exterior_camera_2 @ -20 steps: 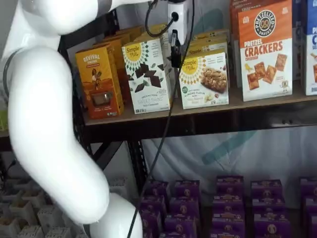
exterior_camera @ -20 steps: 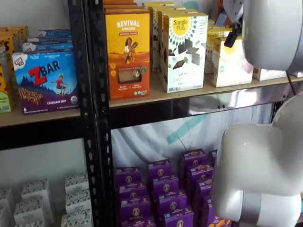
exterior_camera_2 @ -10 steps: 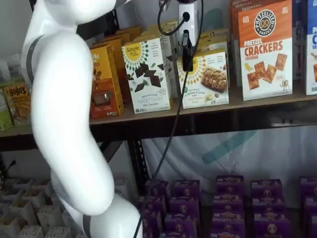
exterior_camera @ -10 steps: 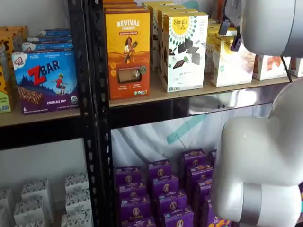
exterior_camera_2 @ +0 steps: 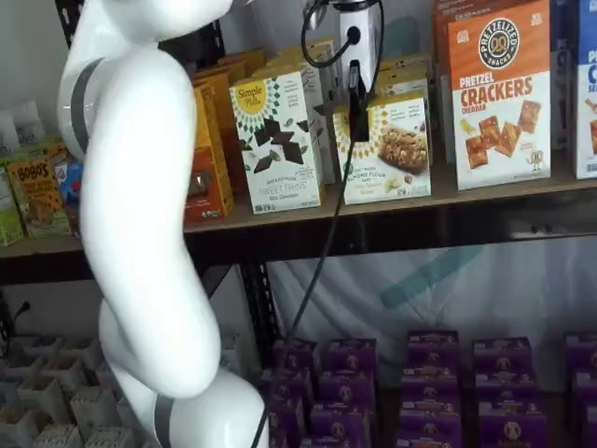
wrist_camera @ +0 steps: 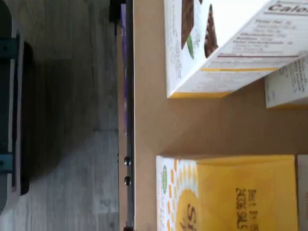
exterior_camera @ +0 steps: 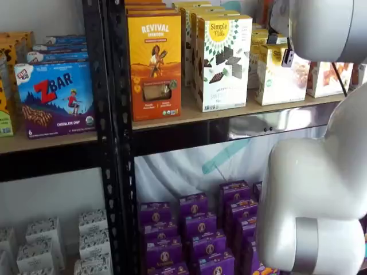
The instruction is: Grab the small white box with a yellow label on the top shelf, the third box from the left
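Your gripper hangs before the small white box, short, yellow-sunburst logo, cookie picture, on the top shelf; finger spacing unreadable.

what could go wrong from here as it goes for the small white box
1. The taller Sweet Thins box stands close beside the small white box on the top shelf, so a finger might clip it.
2. More boxes sit right behind the target, leaving little depth to reach in.
3. The cable hangs across the shelf front below the gripper and might snag.
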`<state>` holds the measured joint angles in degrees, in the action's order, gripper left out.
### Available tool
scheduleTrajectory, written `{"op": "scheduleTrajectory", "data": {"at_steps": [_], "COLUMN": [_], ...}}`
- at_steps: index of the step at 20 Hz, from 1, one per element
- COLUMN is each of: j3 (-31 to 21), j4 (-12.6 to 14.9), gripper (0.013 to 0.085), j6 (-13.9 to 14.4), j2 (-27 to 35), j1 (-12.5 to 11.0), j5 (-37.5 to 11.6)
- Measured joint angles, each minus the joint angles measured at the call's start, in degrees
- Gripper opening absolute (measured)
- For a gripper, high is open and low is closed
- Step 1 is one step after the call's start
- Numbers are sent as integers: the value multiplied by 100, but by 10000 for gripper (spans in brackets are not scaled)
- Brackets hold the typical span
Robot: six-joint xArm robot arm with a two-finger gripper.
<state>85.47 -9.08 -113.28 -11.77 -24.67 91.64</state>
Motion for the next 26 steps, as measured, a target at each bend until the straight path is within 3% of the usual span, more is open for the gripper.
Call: {"op": "scheduleTrajectory", "data": {"at_steps": [8, 21, 24, 26], "j3": [255, 308, 265, 243], "j4": [454, 505, 475, 451], "gripper": [850, 850, 730, 690], "j6": [188, 270, 257, 239], "j2": [272, 372, 337, 320], "j1": [245, 332, 316, 296], "j5": [188, 181, 132, 112]}}
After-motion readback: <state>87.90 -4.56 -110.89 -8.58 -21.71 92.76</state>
